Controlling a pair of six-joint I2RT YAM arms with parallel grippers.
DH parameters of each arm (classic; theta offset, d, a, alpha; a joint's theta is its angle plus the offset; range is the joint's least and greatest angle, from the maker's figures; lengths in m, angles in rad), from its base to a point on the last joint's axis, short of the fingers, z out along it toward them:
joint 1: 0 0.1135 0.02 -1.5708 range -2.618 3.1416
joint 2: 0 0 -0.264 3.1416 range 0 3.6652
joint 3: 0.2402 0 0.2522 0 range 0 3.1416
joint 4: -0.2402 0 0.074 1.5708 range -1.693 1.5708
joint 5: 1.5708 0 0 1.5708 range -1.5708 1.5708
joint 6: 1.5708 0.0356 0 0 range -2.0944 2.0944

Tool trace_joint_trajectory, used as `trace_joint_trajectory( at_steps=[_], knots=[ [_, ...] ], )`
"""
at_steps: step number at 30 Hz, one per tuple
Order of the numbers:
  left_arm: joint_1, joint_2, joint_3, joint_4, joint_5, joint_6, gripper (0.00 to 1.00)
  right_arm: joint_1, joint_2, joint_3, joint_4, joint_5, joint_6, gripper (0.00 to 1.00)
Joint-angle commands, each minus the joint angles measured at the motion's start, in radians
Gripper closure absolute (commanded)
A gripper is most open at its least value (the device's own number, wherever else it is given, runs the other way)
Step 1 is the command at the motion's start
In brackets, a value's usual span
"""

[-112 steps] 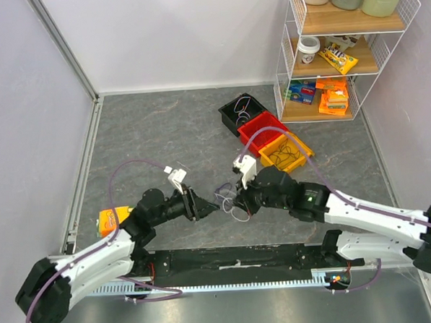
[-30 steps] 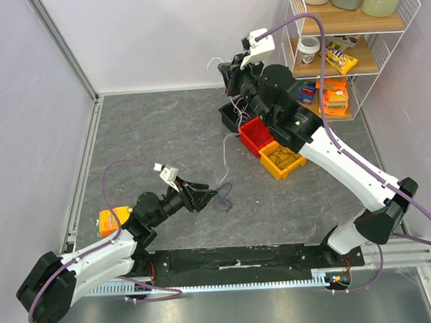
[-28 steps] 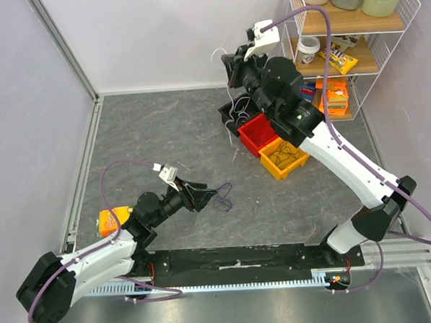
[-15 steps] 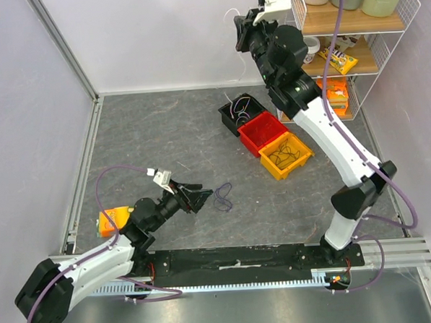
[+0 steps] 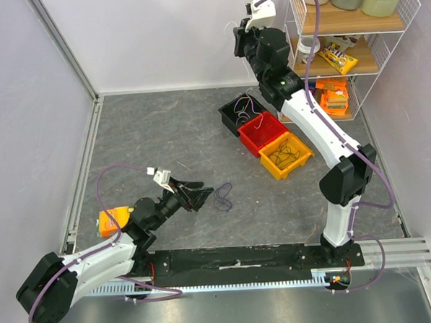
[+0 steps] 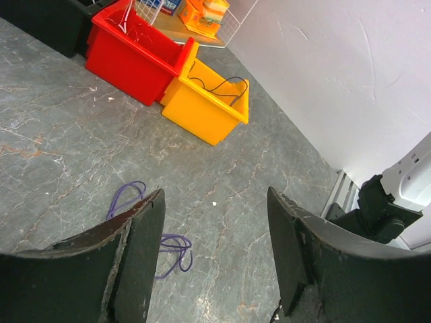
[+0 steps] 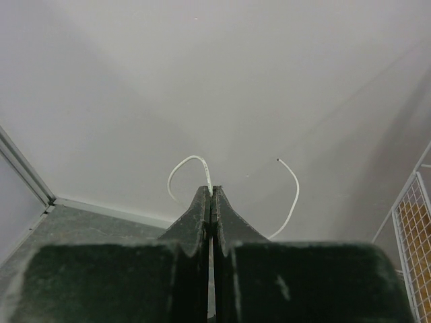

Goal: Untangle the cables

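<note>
Right jaws are pinching the white cable high in the upper centre, left jaws are hanging spread just beside the purple cable on the desk, and the thin white strand is risking slipping free under any swing.

Loose cable on worktop centre, three bins in a row behind-right, shelf rack at far right corner.
</note>
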Motion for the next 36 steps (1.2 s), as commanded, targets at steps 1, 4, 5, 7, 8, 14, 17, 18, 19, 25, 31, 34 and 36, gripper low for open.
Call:
trace_joint_trajectory(
  at_steps=[1,4,5,7,8,14,17,18,19,25,31,34,36],
  knots=[
    [-0.005,0.005,-0.080,0.066,-0.009,-0.020,0.32,-0.003,-0.024,0.061,0.049,-0.020,-0.015,1.00],
    [-0.003,0.019,-0.074,0.069,-0.007,-0.020,0.33,-0.006,-0.030,0.114,0.035,-0.016,-0.027,1.00],
    [-0.002,0.021,-0.074,0.072,-0.007,-0.022,0.33,-0.004,-0.031,0.130,0.035,-0.014,-0.030,1.00],
    [-0.003,0.027,-0.074,0.075,-0.006,-0.020,0.33,-0.006,-0.027,0.159,0.034,-0.014,-0.037,1.00],
    [-0.005,0.028,-0.074,0.077,-0.003,-0.020,0.33,-0.007,-0.021,0.173,0.032,-0.014,-0.043,1.00],
    [-0.003,0.016,-0.083,0.078,-0.009,-0.023,0.33,-0.021,0.025,0.216,0.022,-0.025,-0.035,1.00],
    [-0.003,0.021,-0.080,0.081,-0.009,-0.023,0.33,-0.023,0.044,0.242,0.006,-0.028,-0.032,1.00],
    [-0.003,0.022,-0.080,0.083,-0.009,-0.023,0.33,-0.024,0.045,0.255,-0.007,-0.030,-0.032,1.00],
    [-0.005,0.025,-0.082,0.084,-0.010,-0.025,0.33,-0.023,0.039,0.259,-0.014,-0.034,-0.032,1.00],
    [-0.005,0.036,-0.077,0.089,-0.006,-0.023,0.33,0.011,0.001,0.349,-0.182,-0.033,-0.138,1.00],
    [-0.003,0.033,-0.077,0.089,-0.004,-0.022,0.33,0.104,-0.212,0.034,-0.203,0.174,-0.267,1.00],
    [-0.003,0.024,-0.083,0.087,-0.004,-0.023,0.33,0.105,-0.309,-0.135,-0.166,0.255,-0.282,1.00],
    [-0.003,0.010,-0.087,0.086,-0.006,-0.025,0.33,0.105,-0.350,-0.220,-0.146,0.300,-0.305,1.00]
  ],
)
